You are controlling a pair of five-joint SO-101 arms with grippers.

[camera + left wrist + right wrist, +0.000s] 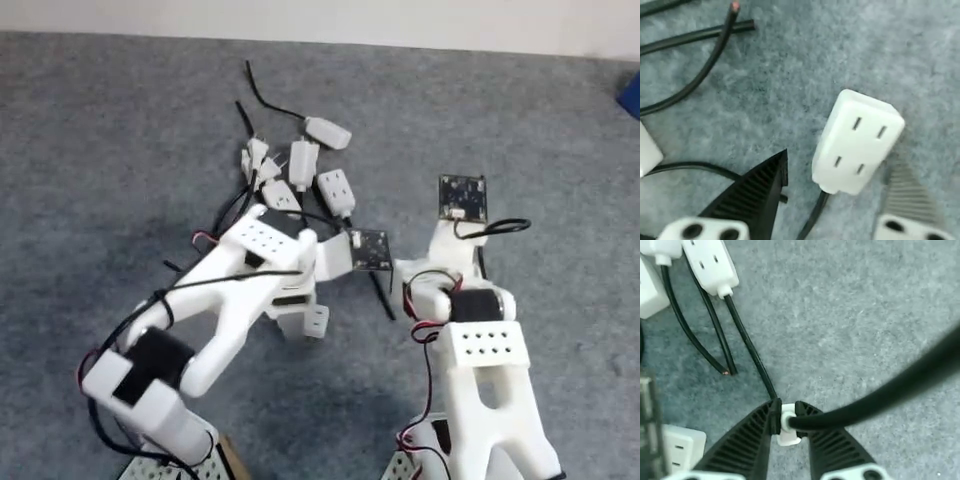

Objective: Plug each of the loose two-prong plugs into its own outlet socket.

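A white outlet socket (857, 142) with two pairs of slots lies on the grey carpet, a black cord leaving its lower end. My left gripper (842, 160) is open, with one finger on each side of this socket and a small gap to the black finger (757, 192). My right gripper (787, 412) is shut on a small white plug (786, 426) at the end of a black cord (750, 352); its prongs are hidden. That cord runs off to the right. Several white plugs (303, 157) and sockets (336, 190) lie bunched at the carpet's middle back.
Loose black cords (695, 75) with cut ends cross the carpet near the left gripper. A further white socket block (306, 321) lies under the left arm. One socket (327, 131) with a curling black cord lies farthest back. Bare carpet (110, 150) stretches on both sides.
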